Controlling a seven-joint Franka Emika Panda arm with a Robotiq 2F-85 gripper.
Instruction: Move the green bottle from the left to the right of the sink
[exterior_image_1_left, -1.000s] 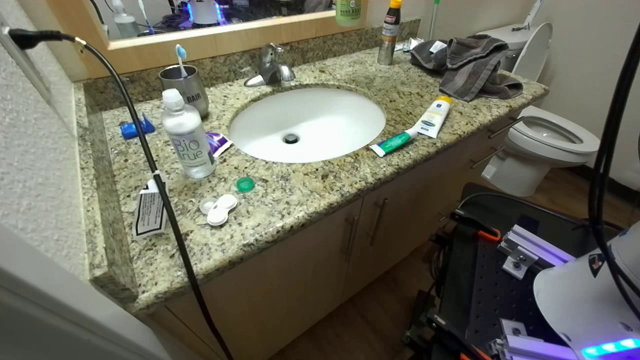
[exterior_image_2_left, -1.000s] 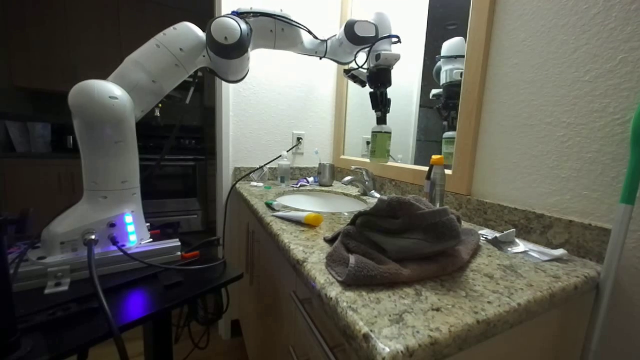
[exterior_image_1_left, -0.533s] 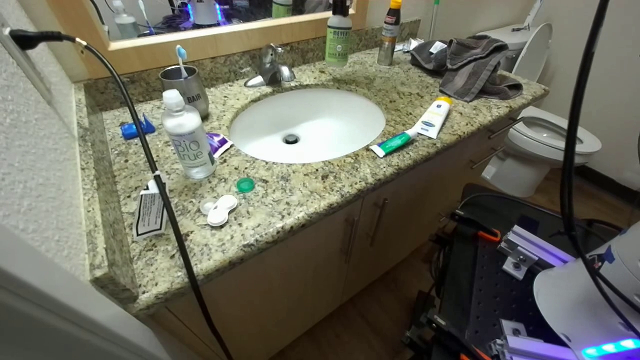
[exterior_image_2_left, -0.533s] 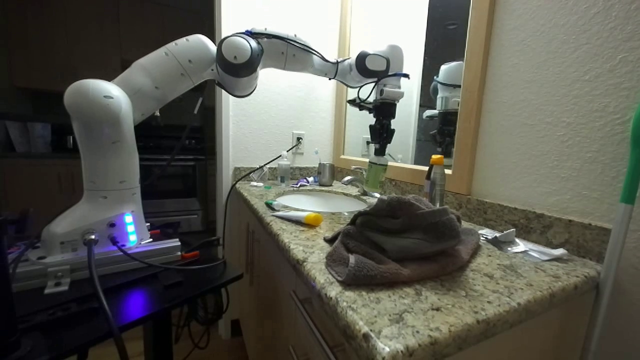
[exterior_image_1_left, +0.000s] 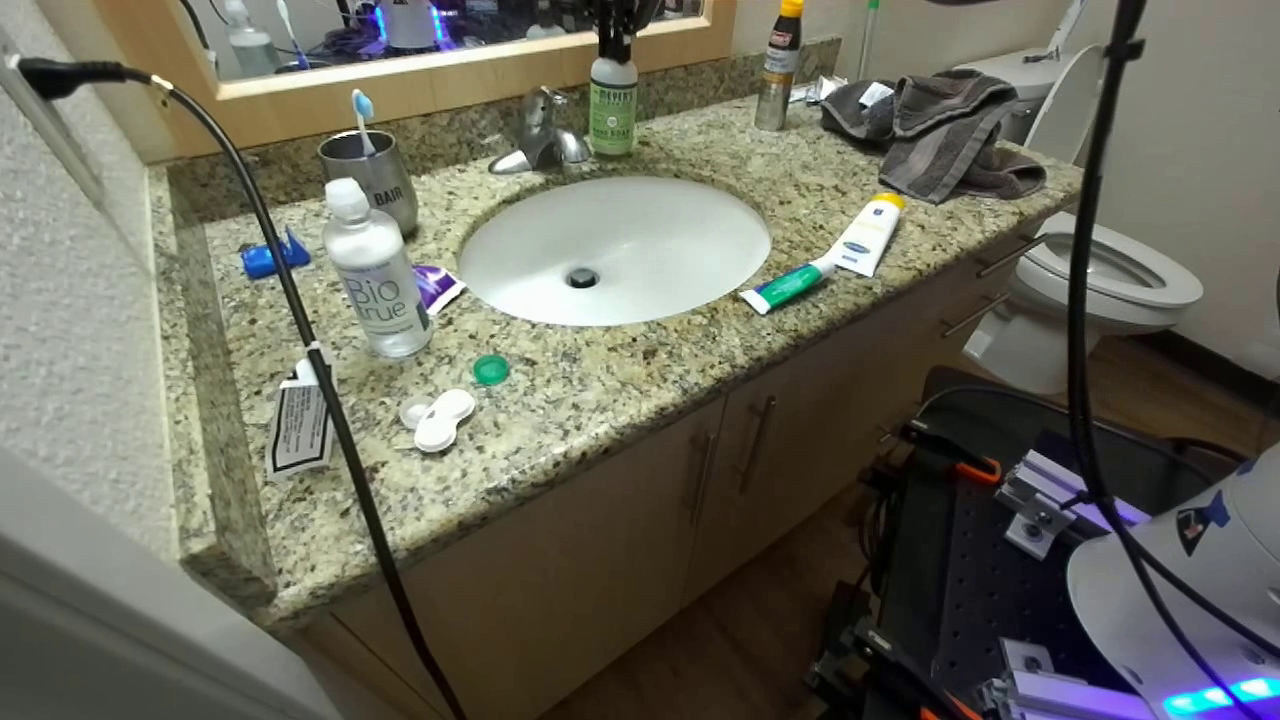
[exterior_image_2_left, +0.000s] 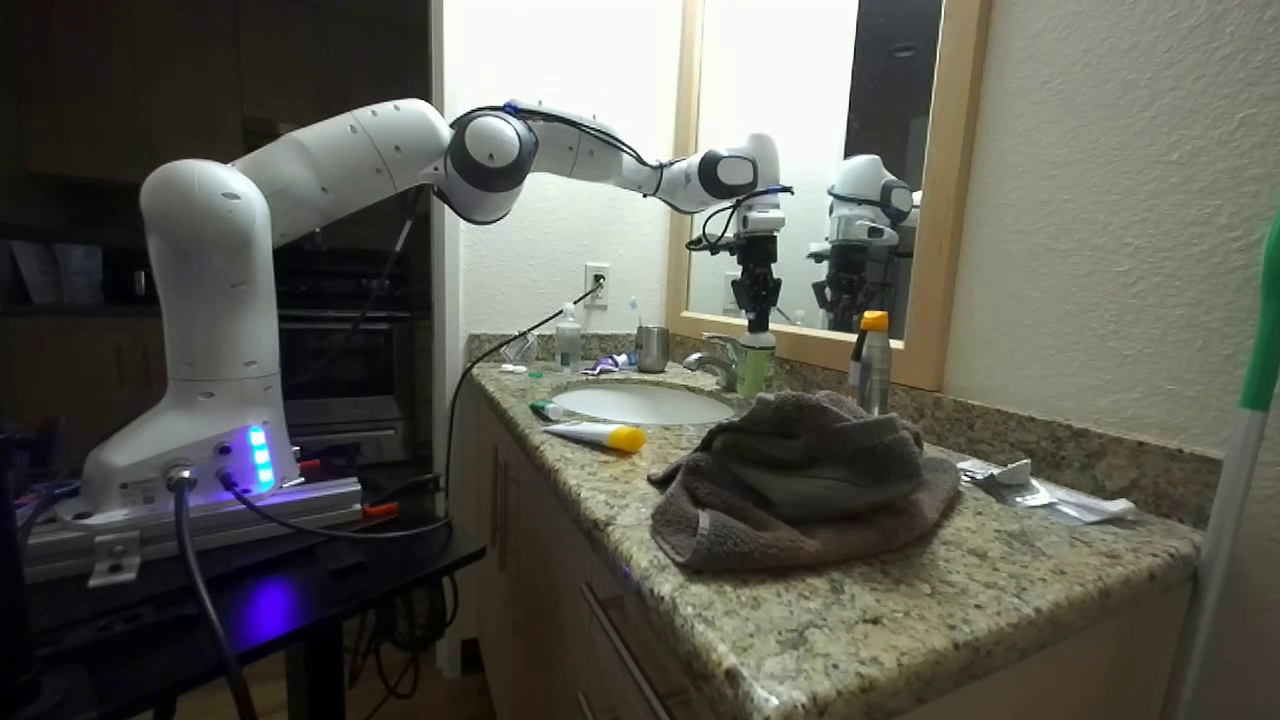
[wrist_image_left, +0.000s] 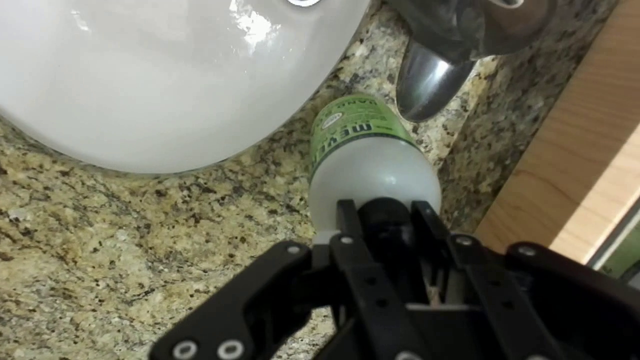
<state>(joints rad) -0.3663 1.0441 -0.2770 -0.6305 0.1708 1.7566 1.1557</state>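
The green bottle (exterior_image_1_left: 612, 108) has a green label, a whitish shoulder and a black top. It is upright beside the faucet (exterior_image_1_left: 545, 135), behind the white oval sink (exterior_image_1_left: 660, 235). Whether its base touches the counter is hard to tell. It also shows in an exterior view (exterior_image_2_left: 755, 370), its foot near the towel's edge. My gripper (wrist_image_left: 383, 203) is shut on the bottle's black top from above, a finger on each side. In the wrist view the bottle (wrist_image_left: 367, 162) lies between the sink (wrist_image_left: 150, 95) and the wooden mirror frame, close to the faucet handle (wrist_image_left: 432, 82).
A yellow-topped can (exterior_image_1_left: 778, 70) and a grey towel (exterior_image_1_left: 935, 130) are further along the counter. Two tubes (exterior_image_1_left: 865, 240) lie by the sink's front edge. A clear bottle (exterior_image_1_left: 378, 275) and a metal cup (exterior_image_1_left: 375, 185) stand on the faucet's far side. The mirror frame (exterior_image_2_left: 925, 355) is close behind.
The arm has come down with the bottle in the gripper. The bottle has moved from up in front of the mirror down to counter level and sideways toward the faucet.
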